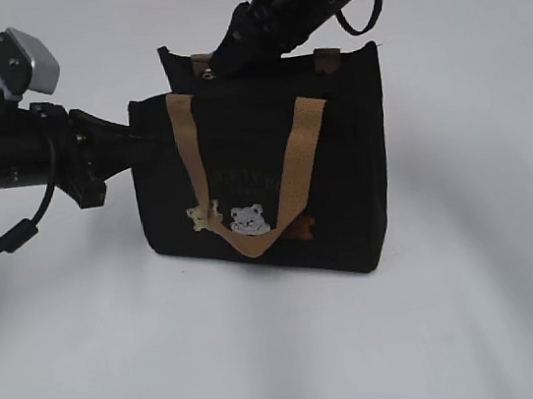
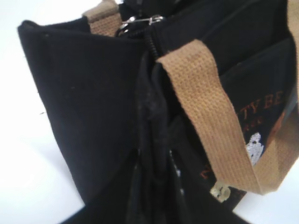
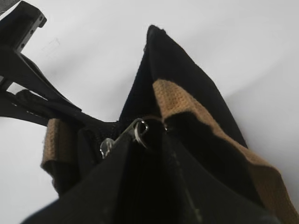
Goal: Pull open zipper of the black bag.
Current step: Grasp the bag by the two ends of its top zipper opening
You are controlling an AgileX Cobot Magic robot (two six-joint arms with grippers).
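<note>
Standing on a white table [image 1: 483,328]: boxy black fabric bag [image 1: 340,159], tan webbing handles [image 1: 294,181], bear pictures, partial lettering "TY BE". Silvery ring zipper pull [image 3: 140,132] at top edge. Left gripper [image 1: 144,142] apparently pinching bag's end; right gripper [image 1: 218,65] at pull, jaw state unclear.

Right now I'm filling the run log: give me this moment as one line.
black bag upright on table | left fingers pinching bag's side | right gripper at zipper ring pull, grip unclear

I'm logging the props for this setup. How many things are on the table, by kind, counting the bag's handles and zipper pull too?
Boxy black fabric bag: 1
Tan webbing handles: 2
Silvery metal ring zipper pull: 1
Total: 4
</note>
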